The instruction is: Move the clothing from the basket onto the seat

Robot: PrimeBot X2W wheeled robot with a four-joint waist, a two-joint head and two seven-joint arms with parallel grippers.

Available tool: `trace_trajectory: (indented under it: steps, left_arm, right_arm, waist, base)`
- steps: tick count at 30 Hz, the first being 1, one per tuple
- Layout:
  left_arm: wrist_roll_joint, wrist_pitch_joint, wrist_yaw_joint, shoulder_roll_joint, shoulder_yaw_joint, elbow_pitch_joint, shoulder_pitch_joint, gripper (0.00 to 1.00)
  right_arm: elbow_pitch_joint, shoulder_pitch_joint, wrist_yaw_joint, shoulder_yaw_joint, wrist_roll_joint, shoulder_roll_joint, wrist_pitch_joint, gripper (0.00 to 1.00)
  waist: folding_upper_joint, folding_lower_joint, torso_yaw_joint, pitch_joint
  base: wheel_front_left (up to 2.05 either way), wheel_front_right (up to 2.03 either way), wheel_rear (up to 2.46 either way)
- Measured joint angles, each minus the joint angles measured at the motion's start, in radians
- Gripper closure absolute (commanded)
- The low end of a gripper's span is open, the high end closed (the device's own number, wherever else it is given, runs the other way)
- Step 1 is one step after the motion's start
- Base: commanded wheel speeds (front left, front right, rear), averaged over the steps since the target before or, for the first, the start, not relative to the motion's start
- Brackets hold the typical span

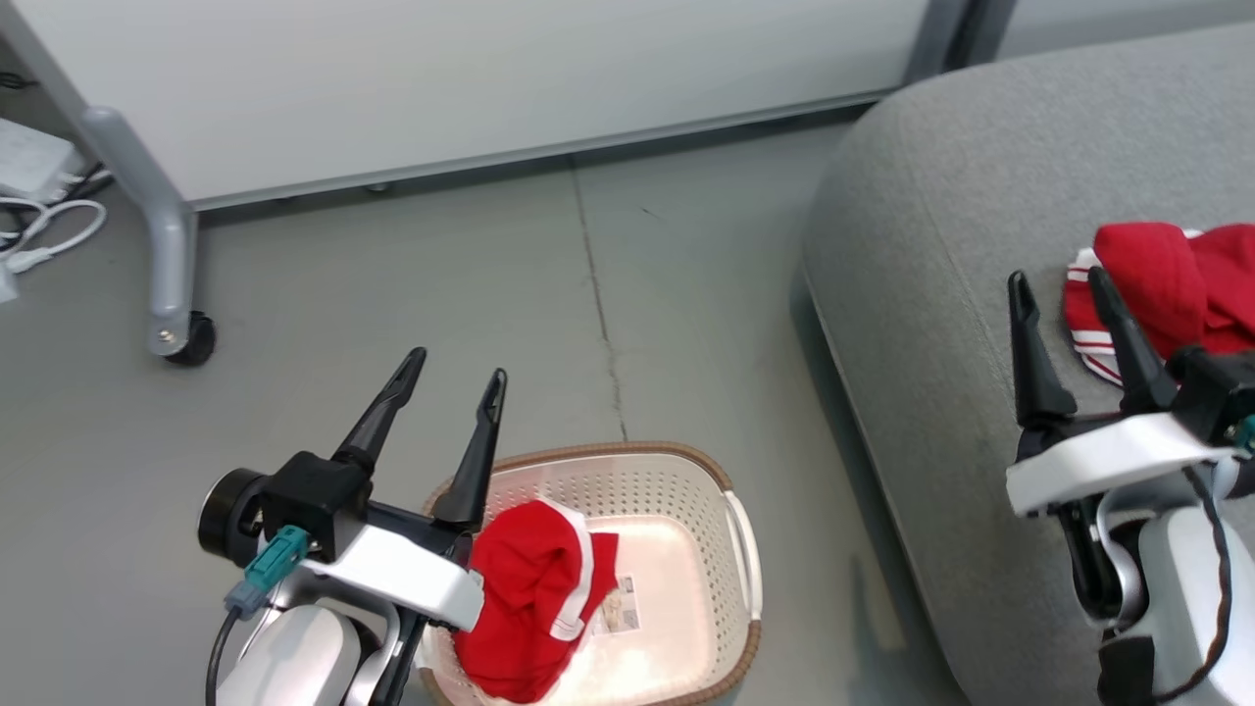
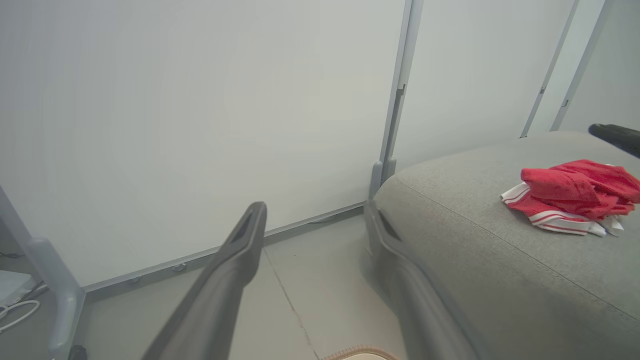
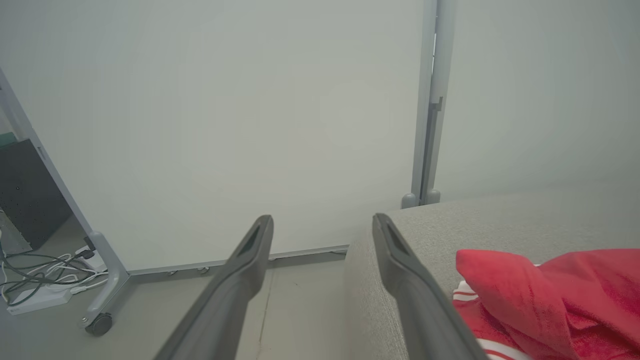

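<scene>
A red garment with white trim (image 1: 534, 598) lies bunched in the left half of the white perforated basket (image 1: 701, 510) on the floor. More red clothing (image 1: 1172, 284) (image 2: 575, 195) (image 3: 550, 300) sits crumpled on the grey seat (image 1: 941, 245) at the right. My left gripper (image 1: 458, 378) (image 2: 317, 215) hangs open and empty above the basket's left rim, fingers pointing toward the wall. My right gripper (image 1: 1059, 279) (image 3: 322, 225) is open and empty over the seat, just left of the red pile.
A white partition wall (image 1: 471, 78) stands behind on a grey leg with a black caster (image 1: 186, 343). Cables and a white power strip (image 1: 39, 186) lie at the far left. Bare grey floor (image 1: 608, 294) separates basket, wall and seat.
</scene>
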Motion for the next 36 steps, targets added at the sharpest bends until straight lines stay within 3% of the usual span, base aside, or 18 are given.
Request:
trace_trajectory:
  steps: [5, 19, 36]
  left_arm:
    - [-0.027, -0.018, 0.026, 0.001, 0.045, 0.017, 0.038, 0.00]
    - [-0.069, -0.042, 0.078, 0.010, 0.169, 0.024, 0.160, 0.00]
    - [-0.021, -0.045, 0.052, -0.015, 0.234, 0.015, 0.252, 0.00]
  right_arm:
    - [-0.121, 0.093, 0.000, -0.024, -0.046, 0.033, 0.072, 0.00]
    - [-0.273, 0.269, 0.000, -0.051, -0.071, 0.052, 0.175, 0.00]
    - [-0.330, 0.399, 0.000, -0.072, -0.056, 0.054, 0.206, 0.00]
  waist:
    - [0.0000, 0.0000, 0.051, -0.044]
    - [0.0000, 0.0000, 0.143, -0.143]
    - [0.0000, 0.0000, 0.151, -0.188]
  base:
    - [0.00, 0.00, 0.00]
    - [0.00, 0.00, 0.00]
    - [0.00, 0.00, 0.00]
